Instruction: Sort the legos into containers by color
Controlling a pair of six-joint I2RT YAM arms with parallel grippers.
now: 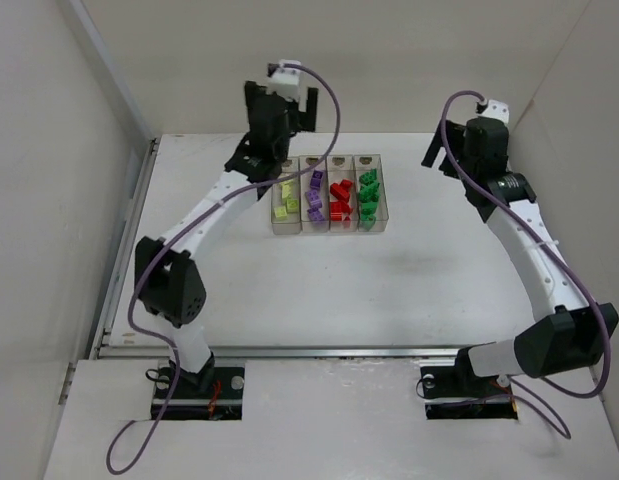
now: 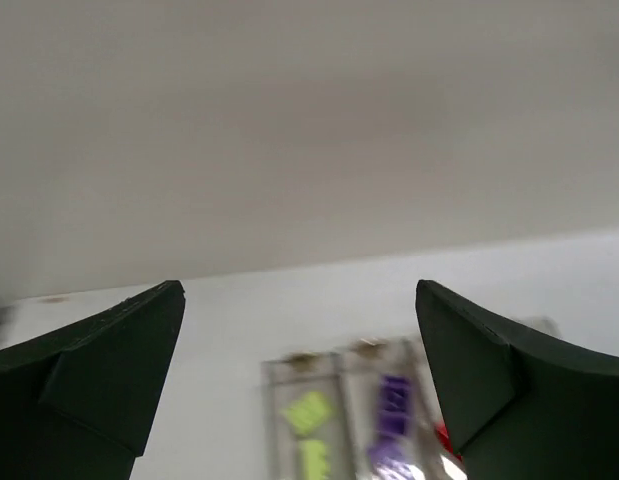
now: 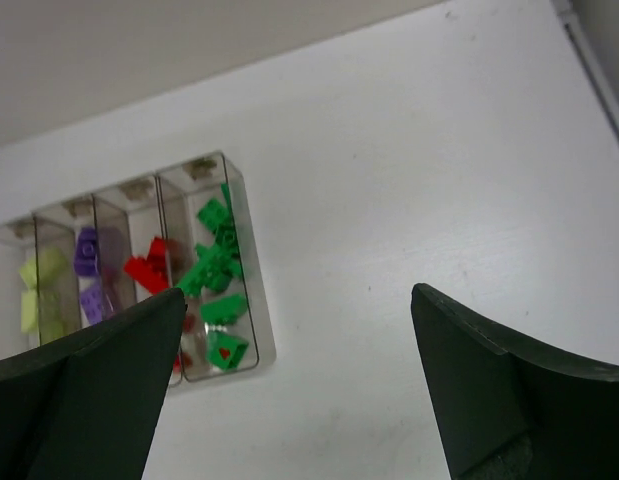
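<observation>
White panel walls (image 1: 49, 150) are enclosing a white table (image 1: 389, 290), and the containers (image 1: 329, 229) are sitting toward its far middle, between the two arms. The four clear bins are standing joined in a row with their tan end pieces (image 3: 199, 168) turned to the far side. The legos are lying inside by colour: pale yellow-green (image 1: 286, 200) in the leftmost bin, then purple (image 1: 315, 195), red (image 1: 340, 195) and green (image 1: 368, 195) at the right. No brick is showing outside the bins in the overhead view, so the sorting is appearing complete or very nearly so. The left end effector (image 2: 299, 290) is hanging high above the left end of the row with its fingers spread wide and nothing between them; its camera is looking mostly at the back wall, with the bins blurred at the bottom edge. The right end effector (image 3: 298, 292) is hovering well to the right of the containers, likewise spread and carrying nothing. Both arms are probably being held up and apart to keep clear of the bins, now that nothing is waiting to be picked up. One green brick in the right wrist view may be bearing a reddish spot, but it is too small to judge. No brand, label or legible writing is showing on any item.
</observation>
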